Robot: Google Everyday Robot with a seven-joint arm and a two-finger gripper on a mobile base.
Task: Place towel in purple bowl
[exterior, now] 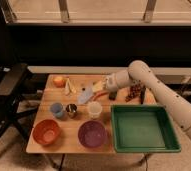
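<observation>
Carrying the towel (87,93): your gripper (100,88) is clenching it above the table's far side, purple bowl (92,134) sitting empty at the near edge. Transport and release are remaining.

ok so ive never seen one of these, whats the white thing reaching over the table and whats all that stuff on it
The white thing is a robot arm, reaching in from the right. At its tip is a two-finger gripper, shut on a pale blue-grey towel and holding it just above the back of the wooden table.

There is only one view, taken from in front of the table and somewhat above it.

Along the near edge sit an orange bowl, a purple bowl and a green tray. Behind the bowls stand a blue cup, a dark cup and a pale cup. At the back left lies an orange fruit. The small things at the back right are too unclear to name.

The towel is meant to go in the purple bowl, which has nothing in it.
</observation>
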